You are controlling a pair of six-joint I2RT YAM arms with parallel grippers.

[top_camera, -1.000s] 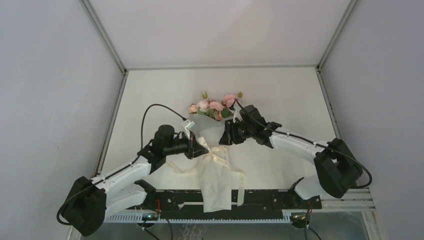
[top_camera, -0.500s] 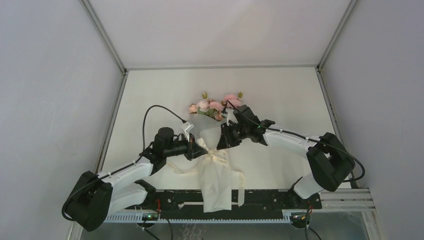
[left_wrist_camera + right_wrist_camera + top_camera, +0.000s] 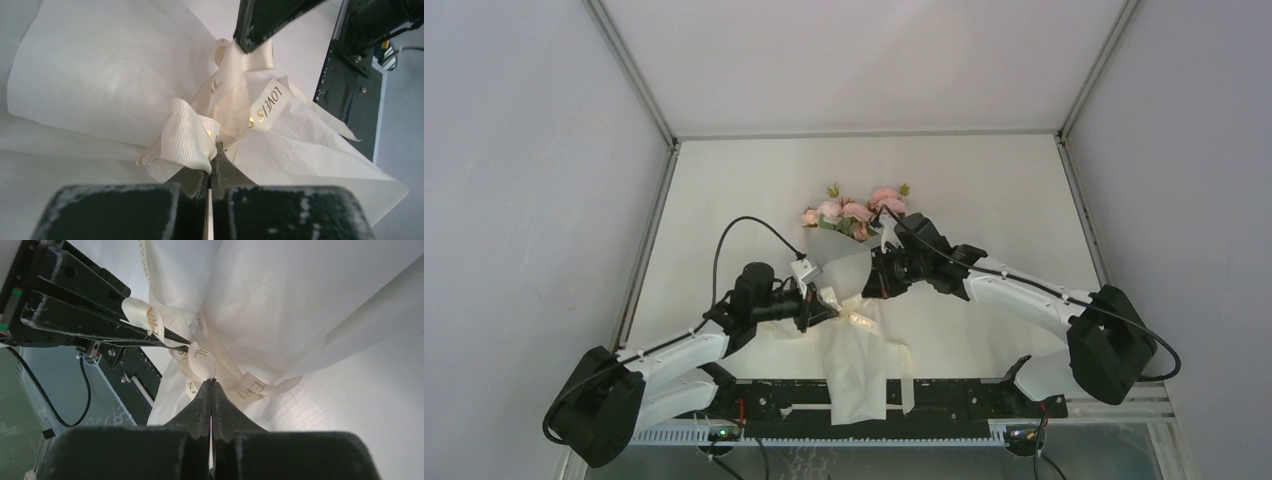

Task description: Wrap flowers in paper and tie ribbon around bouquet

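Around the work we see the pale surface, shut in by grey walls, and a black rail along its near edge. The lower end of the wrapping lies across that rail. Each arm gets in the other's way at the tie. In the left wrist view a dark finger of the right arm cuts in from above. In the right wrist view the left arm's black fingers reach in from the left and cover part of the bunched strip.

The bouquet lies lengthwise at the middle of the surface. The flowers are at its far end, pale pink heads with bits of green leaf. The paper is white, thin and softly creased, gathered to a narrow waist and flaring on either side of it. The ribbon is cream and finely ribbed with gold lettering, and it sits in loose loops at that waist. One tail reads "LOVE IS".

The left fingers are pressed together on the bouquet's left, with a fold of the ribbon caught at their tip. The right fingers are likewise closed tight on the bouquet's right, pinching a strand of the ribbon. In the left wrist view that strand rises to their tip. Both tips sit at the waist, near each other but apart.
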